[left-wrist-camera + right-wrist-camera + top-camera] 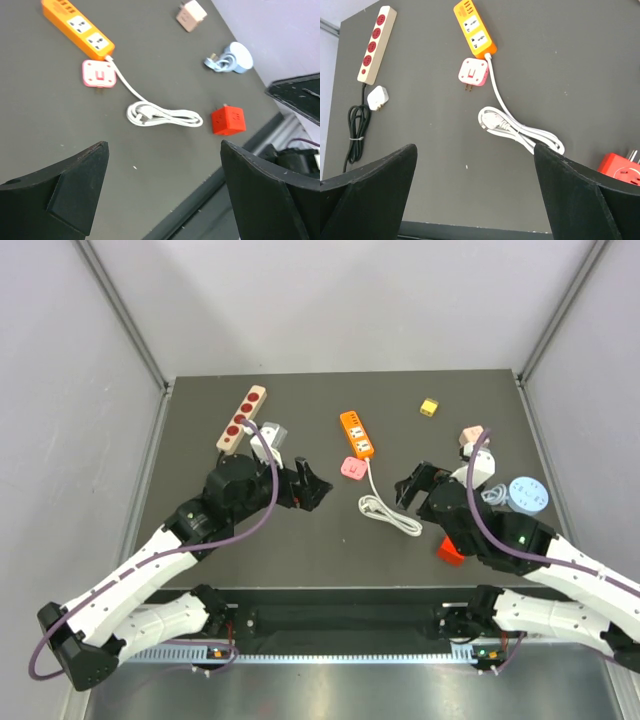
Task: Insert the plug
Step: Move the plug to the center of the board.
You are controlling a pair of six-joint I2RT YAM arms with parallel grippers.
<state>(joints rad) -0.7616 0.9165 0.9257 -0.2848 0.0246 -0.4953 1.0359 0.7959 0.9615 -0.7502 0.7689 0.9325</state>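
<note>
The plug (449,551), a small red cube, lies on the dark bench (300,550) on the right, close to the near edge. In the top view the right arm covers part of it. The right wrist view shows it with its prongs tilted up, well apart from every socket.

Just beyond it lies a loose coil of white cord (390,513). The cord runs up to the orange power strip (357,434) at mid-bench, whose sockets face up. A pink adapter (352,468) lies just beside the strip's near end, next to the cord.

The right fingers (412,483) hover spread wide with nothing between them, near the cord coil and inward of the plug. The left fingers (313,488) are equally wide apart and also empty, pointing toward the middle of the bench.

The widest open room is the bare strip between the two arms, in front of the cord coil (nothing lies there but dark surface).

To the far left, a cream power strip with red sockets (241,418) lies slanted, with a white adapter (272,433) just beside its near end. A yellow block (429,406) sits alone toward the far edge. A beige adapter (471,438) and a pale blue round device (527,494) crowd the right edge.
</note>
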